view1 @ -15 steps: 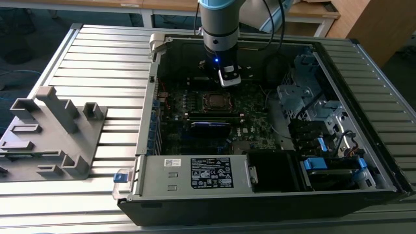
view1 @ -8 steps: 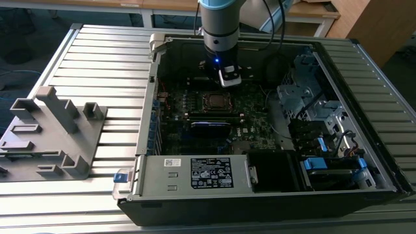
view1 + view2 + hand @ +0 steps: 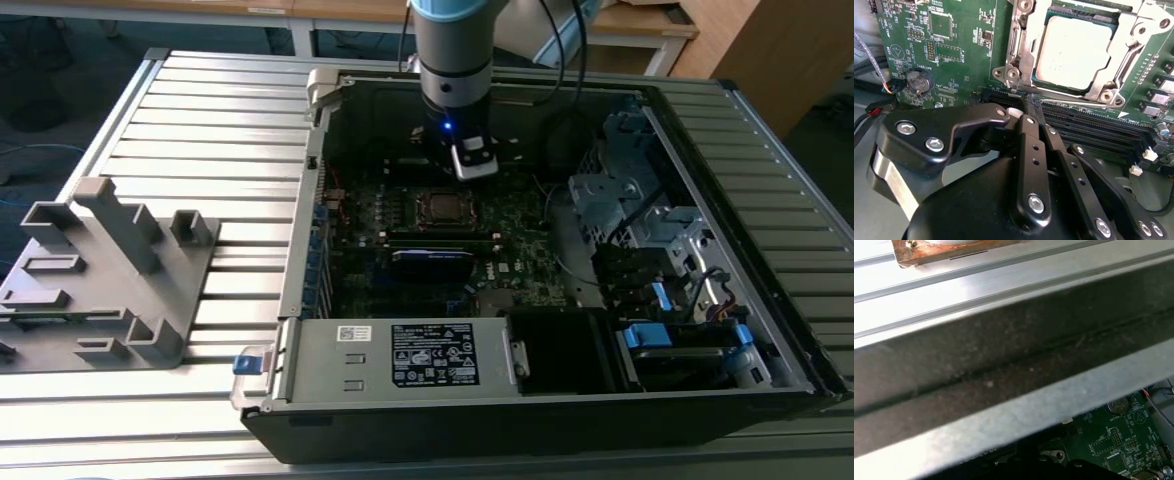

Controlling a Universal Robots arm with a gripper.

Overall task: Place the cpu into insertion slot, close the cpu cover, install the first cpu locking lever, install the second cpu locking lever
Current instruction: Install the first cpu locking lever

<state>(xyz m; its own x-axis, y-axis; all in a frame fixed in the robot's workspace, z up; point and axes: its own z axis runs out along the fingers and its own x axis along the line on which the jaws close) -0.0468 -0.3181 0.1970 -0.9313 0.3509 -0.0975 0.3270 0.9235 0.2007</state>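
The cpu [image 3: 1074, 50], a pale square chip, lies in the insertion slot [image 3: 1013, 75] on the green motherboard [image 3: 954, 45]. The silver cpu cover [image 3: 1119, 70] lies flat around it, and the chip shows through its window. In the second wrist view my black gripper [image 3: 1029, 102] has its fingers together with nothing between them. Its tip hovers just beside the socket's near corner, over the long memory slots [image 3: 1094, 125]. In the exterior view the gripper [image 3: 470, 165] hangs inside the open case just behind the cpu [image 3: 439, 206]. I cannot tell how the locking levers stand.
The open computer case [image 3: 307, 260] lies on a slatted aluminium table [image 3: 200, 130]. A labelled grey power-supply box [image 3: 400, 355] fills the near side, and drive cages and cables [image 3: 627, 190] stand on the exterior view's right. A grey fixture [image 3: 107, 270] sits outside on its left. A coin battery [image 3: 918, 81] is nearby.
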